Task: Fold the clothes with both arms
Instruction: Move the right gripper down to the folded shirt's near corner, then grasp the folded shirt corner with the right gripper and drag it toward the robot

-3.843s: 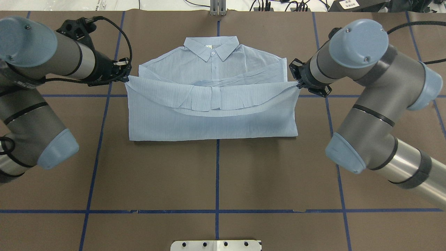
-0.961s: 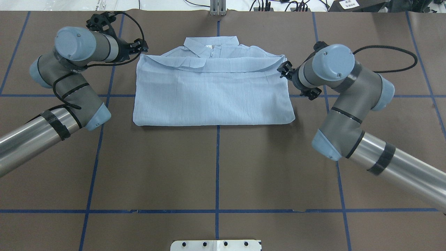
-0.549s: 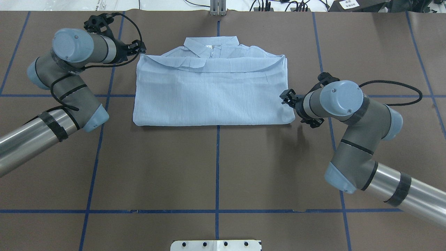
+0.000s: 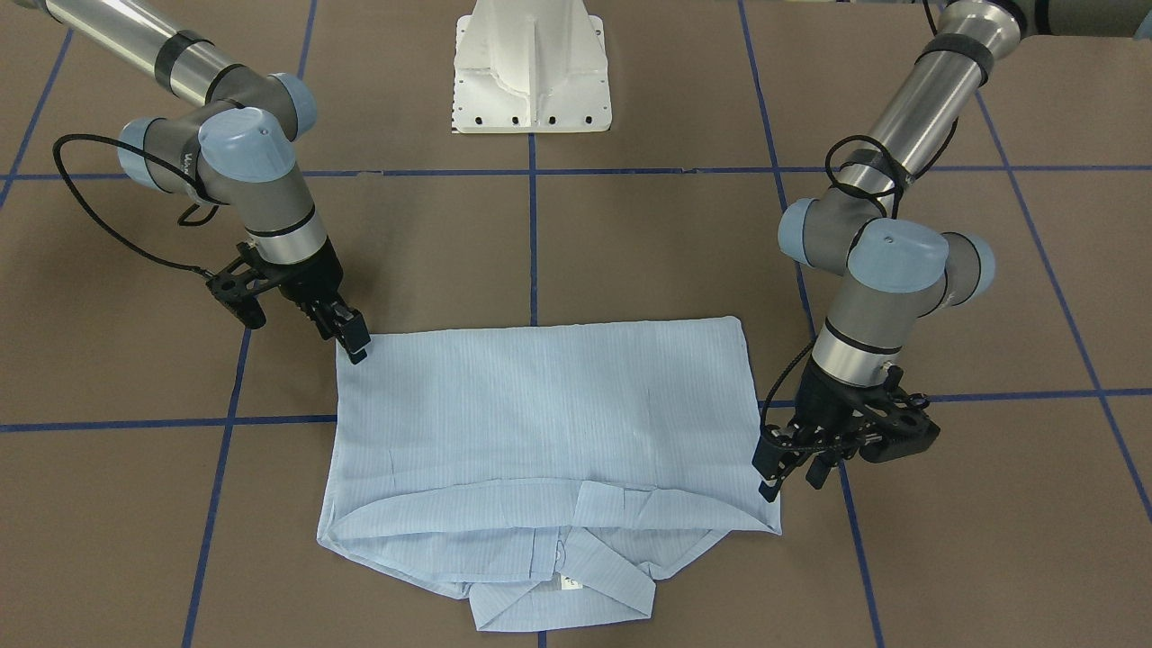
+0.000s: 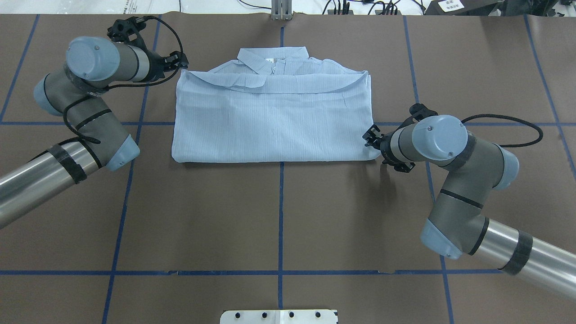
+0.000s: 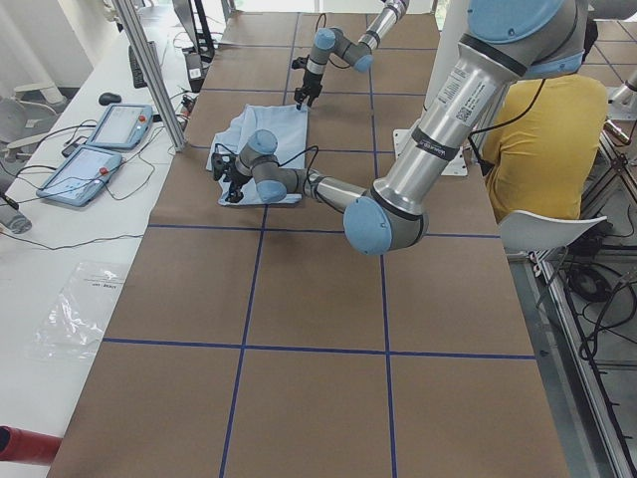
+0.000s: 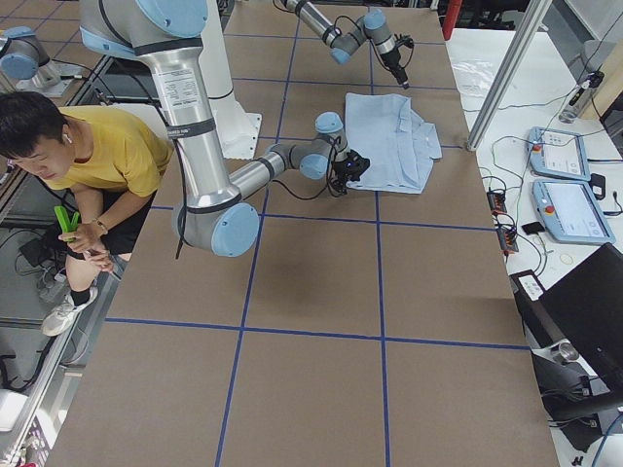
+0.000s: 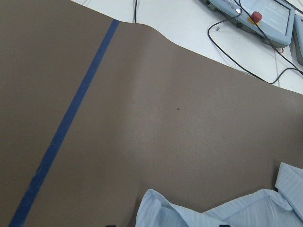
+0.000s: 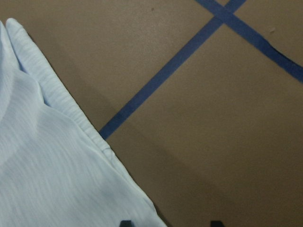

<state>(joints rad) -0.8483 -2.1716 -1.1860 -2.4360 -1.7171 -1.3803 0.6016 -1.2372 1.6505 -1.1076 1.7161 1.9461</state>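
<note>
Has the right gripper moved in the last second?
Yes. The right gripper has crossed the crosswise blue tape line toward the robot, running along the shirt's right edge to its near corner.

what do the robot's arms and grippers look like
Left arm and right arm: silver-grey tubes, light-blue joint caps, black bands, loose black cables. Left gripper and right gripper: black, skeletal, two thin fingers.
</note>
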